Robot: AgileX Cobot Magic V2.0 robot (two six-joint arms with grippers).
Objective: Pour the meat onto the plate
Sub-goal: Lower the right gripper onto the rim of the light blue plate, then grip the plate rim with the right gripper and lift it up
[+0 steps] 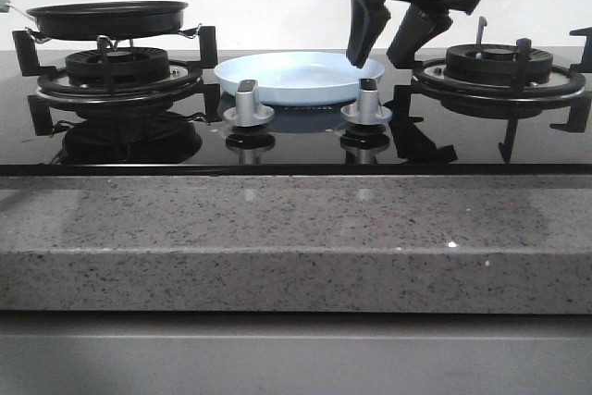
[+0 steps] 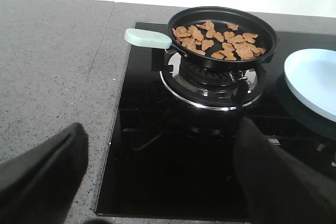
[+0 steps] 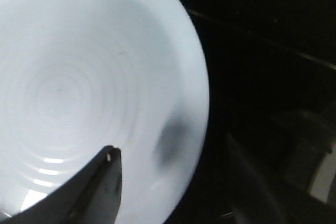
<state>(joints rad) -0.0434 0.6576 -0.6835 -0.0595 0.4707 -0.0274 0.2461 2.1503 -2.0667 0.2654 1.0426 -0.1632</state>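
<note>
The meat (image 2: 218, 37) lies as several small reddish-brown pieces in a black frying pan (image 2: 223, 51) with a mint handle (image 2: 147, 38). The pan stands on the left burner and also shows in the front view (image 1: 106, 18). The pale blue plate (image 1: 296, 76) sits empty on the hob between the burners; it also shows in the left wrist view (image 2: 315, 80) and the right wrist view (image 3: 79, 87). My left gripper (image 2: 160, 129) is open and empty, short of the pan, over the hob's near edge. My right gripper (image 1: 375, 61) is open and empty, its fingers straddling the plate's right rim (image 3: 170, 145).
The black glass hob (image 1: 296, 150) has a bare right burner (image 1: 499, 67) with raised grates. Two silver knobs (image 1: 248, 104) (image 1: 367, 101) stand in front of the plate. A speckled grey counter (image 1: 296, 238) runs along the front and to the left of the hob (image 2: 52, 77).
</note>
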